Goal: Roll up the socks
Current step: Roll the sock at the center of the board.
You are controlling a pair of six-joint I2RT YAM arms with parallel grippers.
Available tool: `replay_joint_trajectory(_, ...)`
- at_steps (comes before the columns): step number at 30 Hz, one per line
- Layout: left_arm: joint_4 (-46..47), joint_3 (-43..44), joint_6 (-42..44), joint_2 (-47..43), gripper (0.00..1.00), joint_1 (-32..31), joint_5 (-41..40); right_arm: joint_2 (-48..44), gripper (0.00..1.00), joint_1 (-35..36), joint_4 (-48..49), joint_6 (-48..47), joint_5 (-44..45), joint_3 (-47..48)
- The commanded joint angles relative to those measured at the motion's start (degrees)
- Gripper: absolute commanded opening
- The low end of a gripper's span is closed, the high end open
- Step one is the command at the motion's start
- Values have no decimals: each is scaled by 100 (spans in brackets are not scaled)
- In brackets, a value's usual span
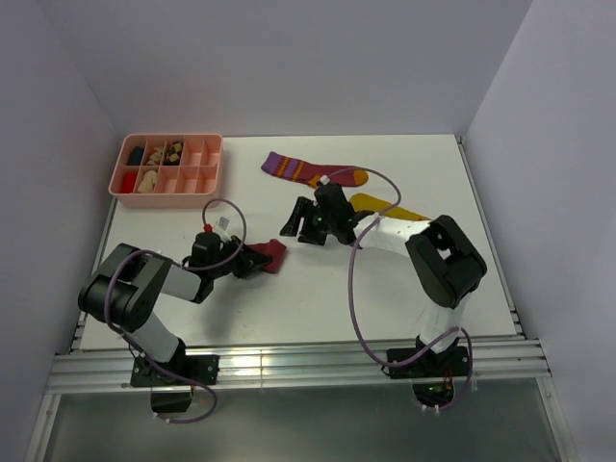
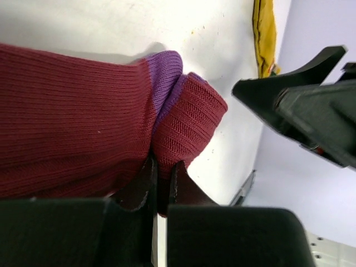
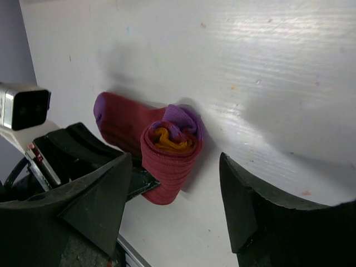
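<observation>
Top external: white table.
- Pink tray at the far left corner. Its compartments hold bits too small to name.
- Striped sock lies flat at far centre, purple cuff to the left, orange toe to the right.
- Yellow sock lies flat just right of it, partly hidden by the right arm.
- Roll, maroon, sits left of centre at the tip of the left gripper.
- Right gripper is between the roll and the striped sock, apart from both. Its jaws cannot be read from here.

Left wrist:
- Left gripper has its jaws pressed onto a fold of the roll, with only fabric between the fingers.
- The fabric is maroon rib with a purple cuff edge showing. The roll's core is hidden in this view.
- Right gripper is near the roll and not touching it.
- The end of the yellow sock shows at the top edge.

Right wrist:
- Right gripper has its jaws spread wide over bare table, with nothing between them.
- Roll is seen end-on: maroon outer wrap, a purple layer, orange at the centre. Neither other view gives this.
- The roll lies on the table, pinched at its near side by the left gripper.
</observation>
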Motion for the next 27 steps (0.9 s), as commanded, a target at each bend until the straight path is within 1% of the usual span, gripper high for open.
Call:
replay_joint_trajectory(1,-113,-412,-415,300,1,165,84,239,71,171,324,-309,-359,30)
replay_joint_trajectory(5,396,-684,-741,520,1,315,225,503,72,277,359,-450,-728,144)
replay_joint_trajectory(6,650,-728,-803,608,1,341,251,547,72,294,351,-485,-755,153)
replay_joint_trajectory(9,871,-825,-953,731,1,403,304,723,71,338,403,-520,-913,171)
replay_joint_trajectory(14,898,-843,-988,776,1,421,330,916,70,347,684,-503,-1229,215)
replay_joint_trajectory(19,881,-861,-997,776,1,429,304,1250,67,356,685,-529,-1459,513)
replay_joint_trajectory(22,819,-869,-997,732,1,438,287,1391,62,365,711,-529,-1511,575)
replay_joint_trajectory(27,845,-852,-962,767,1,438,330,1654,47,365,790,-564,-1687,689)
